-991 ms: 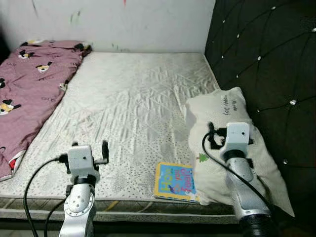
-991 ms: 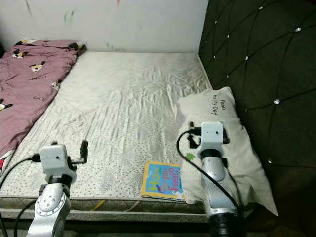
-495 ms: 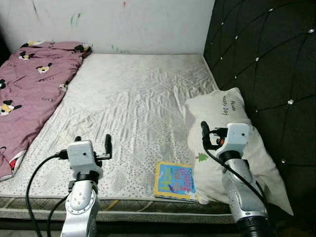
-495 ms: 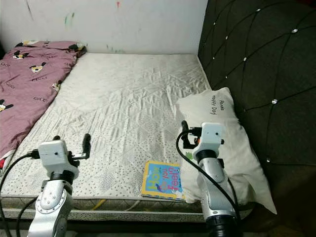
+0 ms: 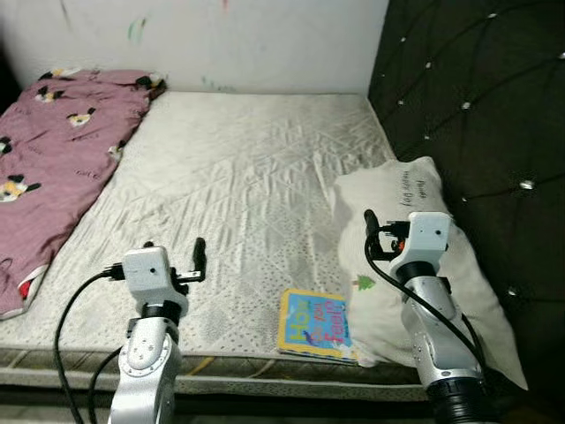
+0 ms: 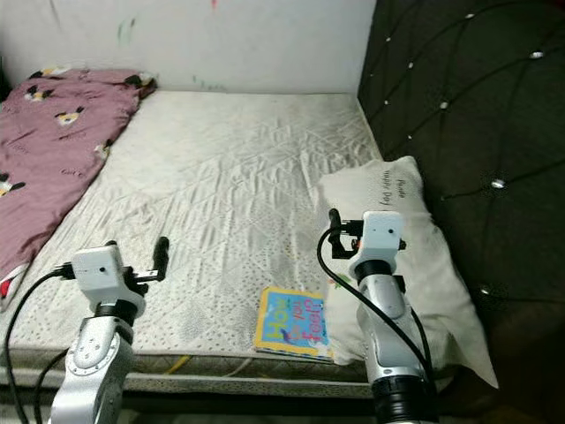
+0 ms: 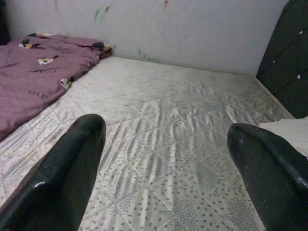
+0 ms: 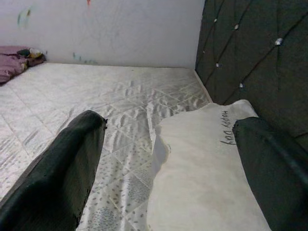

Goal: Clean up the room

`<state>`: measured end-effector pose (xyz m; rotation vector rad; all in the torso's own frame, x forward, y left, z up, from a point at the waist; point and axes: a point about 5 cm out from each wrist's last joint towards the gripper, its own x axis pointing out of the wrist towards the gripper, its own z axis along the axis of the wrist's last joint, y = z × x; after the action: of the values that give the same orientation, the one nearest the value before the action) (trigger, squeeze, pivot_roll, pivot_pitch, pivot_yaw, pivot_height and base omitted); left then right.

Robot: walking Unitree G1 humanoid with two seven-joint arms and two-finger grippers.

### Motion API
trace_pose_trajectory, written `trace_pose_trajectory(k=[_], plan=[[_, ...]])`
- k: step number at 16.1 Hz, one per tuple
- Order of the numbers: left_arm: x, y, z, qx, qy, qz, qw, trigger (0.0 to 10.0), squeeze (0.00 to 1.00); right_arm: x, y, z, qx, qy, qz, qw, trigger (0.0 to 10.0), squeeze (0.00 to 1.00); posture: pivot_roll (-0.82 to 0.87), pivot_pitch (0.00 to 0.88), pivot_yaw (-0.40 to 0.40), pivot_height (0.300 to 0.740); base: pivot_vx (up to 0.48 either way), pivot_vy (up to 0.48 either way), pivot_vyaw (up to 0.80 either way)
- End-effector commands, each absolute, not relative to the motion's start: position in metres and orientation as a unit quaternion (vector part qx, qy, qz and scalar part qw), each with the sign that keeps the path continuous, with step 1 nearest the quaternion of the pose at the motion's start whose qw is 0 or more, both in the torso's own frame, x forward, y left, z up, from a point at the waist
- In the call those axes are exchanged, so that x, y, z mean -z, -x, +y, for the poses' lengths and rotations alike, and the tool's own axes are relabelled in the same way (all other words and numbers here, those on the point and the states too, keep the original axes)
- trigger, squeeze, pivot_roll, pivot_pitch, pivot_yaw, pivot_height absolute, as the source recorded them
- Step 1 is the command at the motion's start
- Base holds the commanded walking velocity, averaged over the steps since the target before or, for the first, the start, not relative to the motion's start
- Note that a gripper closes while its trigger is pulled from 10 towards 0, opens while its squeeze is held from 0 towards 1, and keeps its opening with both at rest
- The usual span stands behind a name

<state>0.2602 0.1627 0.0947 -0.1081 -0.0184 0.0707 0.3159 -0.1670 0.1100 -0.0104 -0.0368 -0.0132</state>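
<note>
Approach step, seemingly; right gripper and left gripper hover, jaws apart, empty; next, reach the book beside the pillow.

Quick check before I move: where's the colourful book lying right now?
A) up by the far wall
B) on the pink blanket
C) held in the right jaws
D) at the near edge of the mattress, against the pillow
D: the book lies flat at the mattress's near edge, beside the white pillow.

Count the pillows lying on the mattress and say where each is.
1. A white pillow lies along the mattress's right edge against the dark headboard. Others could be hidden under the pink blanket.
</note>
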Motion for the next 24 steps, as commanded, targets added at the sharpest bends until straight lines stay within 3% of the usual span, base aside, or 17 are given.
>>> trace_pose_trajectory(k=[1, 24], plan=[[-0.0963, -0.2591, 0.1653, -0.035, 0.05, -0.009, 0.998, 10.0, 0.0, -0.1093, -0.3174, -0.1615, -0.002, 0.001, -0.015, 1.0, 10.0, 0.0, 0.05, 0.012, -0.01, 0.74, 0.0, 0.48, 0.0], [-0.0936, -0.2656, 0.1636, -0.039, 0.069, 0.005, 0.997, 10.0, 0.0, -0.1079, -0.3173, -0.1564, -0.028, 0.004, -0.014, 1.0, 10.0, 0.0, 0.04, 0.022, -0.013, 0.74, 0.0, 0.48, 0.0]])
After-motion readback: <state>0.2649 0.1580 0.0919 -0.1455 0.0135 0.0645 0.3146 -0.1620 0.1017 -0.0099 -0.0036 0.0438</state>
